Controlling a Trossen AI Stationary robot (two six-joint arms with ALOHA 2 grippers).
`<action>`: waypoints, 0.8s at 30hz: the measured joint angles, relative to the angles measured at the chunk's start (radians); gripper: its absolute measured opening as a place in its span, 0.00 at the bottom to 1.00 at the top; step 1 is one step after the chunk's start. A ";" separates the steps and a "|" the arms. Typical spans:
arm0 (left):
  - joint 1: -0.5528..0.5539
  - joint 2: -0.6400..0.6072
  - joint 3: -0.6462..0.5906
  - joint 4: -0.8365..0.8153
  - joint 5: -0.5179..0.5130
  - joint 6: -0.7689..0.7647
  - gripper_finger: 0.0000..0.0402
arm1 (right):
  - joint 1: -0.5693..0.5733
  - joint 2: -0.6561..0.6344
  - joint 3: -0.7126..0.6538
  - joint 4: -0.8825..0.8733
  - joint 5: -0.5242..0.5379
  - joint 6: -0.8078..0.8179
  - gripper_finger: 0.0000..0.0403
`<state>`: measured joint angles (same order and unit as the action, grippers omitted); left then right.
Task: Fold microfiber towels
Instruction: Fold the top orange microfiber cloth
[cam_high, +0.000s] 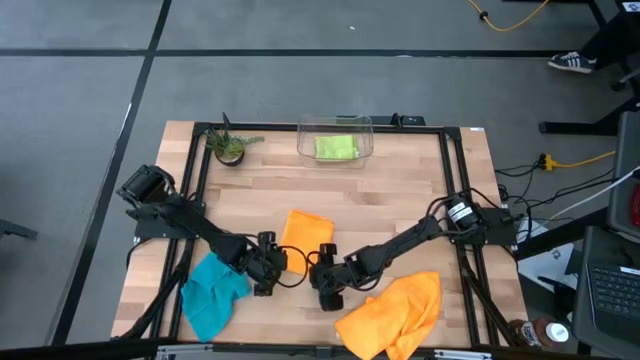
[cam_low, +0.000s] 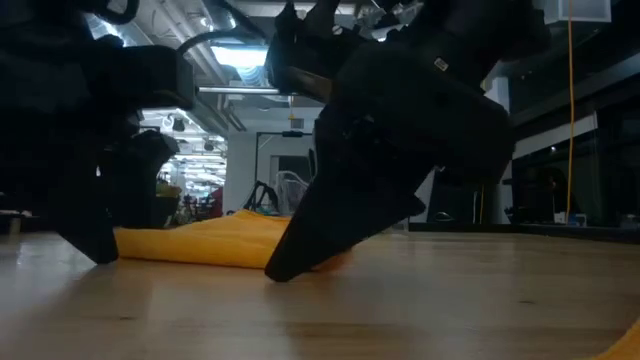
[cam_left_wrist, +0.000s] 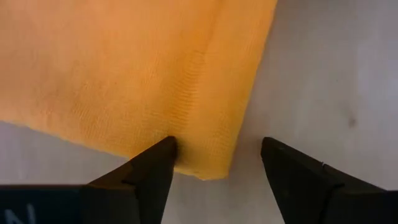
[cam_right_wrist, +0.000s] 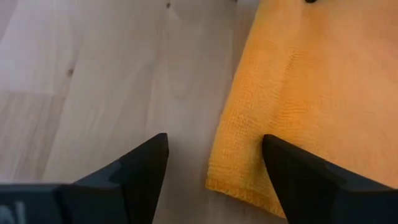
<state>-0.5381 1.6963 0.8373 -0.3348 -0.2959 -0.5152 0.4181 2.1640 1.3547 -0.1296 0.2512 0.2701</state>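
High view had the wooden table (cam_high: 400, 190) filling less than half of the shot, with both dark arms reaching in toward the middle near edge. Biggest cloth was the crumpled orange towel (cam_high: 395, 312) at the near right corner, partly cut off by the frame edge. Next was the teal towel (cam_high: 212, 292), bunched at the near left with the left arm lying over part of it. Then the folded orange towel (cam_high: 305, 232) flat in the centre, its near edge partly hidden behind the two grippers. Smallest, the lime green towel (cam_high: 336, 147) sat inside the clear plastic bin (cam_high: 366, 133) at the far edge, with a little potted plant (cam_high: 230, 147) just left of the bin. So four towels: two orange, one teal, one green

Left gripper (cam_left_wrist: 217, 155) sat at the folded towel's near corner, fingers spread wide, one tip on the cloth and the other over bare table, gripping nothing. Right gripper (cam_right_wrist: 214, 152) was at the other near corner, also wide open, straddling the cloth's edge with nothing pinched

Low view was mostly useless, big black gripper shapes blocking it, just a strip of the folded orange towel showing between them on the tabletop, and I couldn't tell which arm was which in there
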 joint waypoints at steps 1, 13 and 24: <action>0.000 0.010 0.001 0.006 0.007 0.002 0.58 | -0.001 0.001 0.001 -0.007 -0.005 0.012 0.66; -0.006 0.033 0.001 0.011 0.001 0.004 0.55 | -0.002 0.004 0.001 -0.015 -0.008 0.014 0.64; -0.012 0.068 0.004 0.024 -0.032 0.009 0.30 | -0.003 0.005 0.001 -0.052 -0.003 0.025 0.39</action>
<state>-0.5504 1.7639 0.8417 -0.3107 -0.3280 -0.5067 0.4149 2.1689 1.3556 -0.1821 0.2480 0.2952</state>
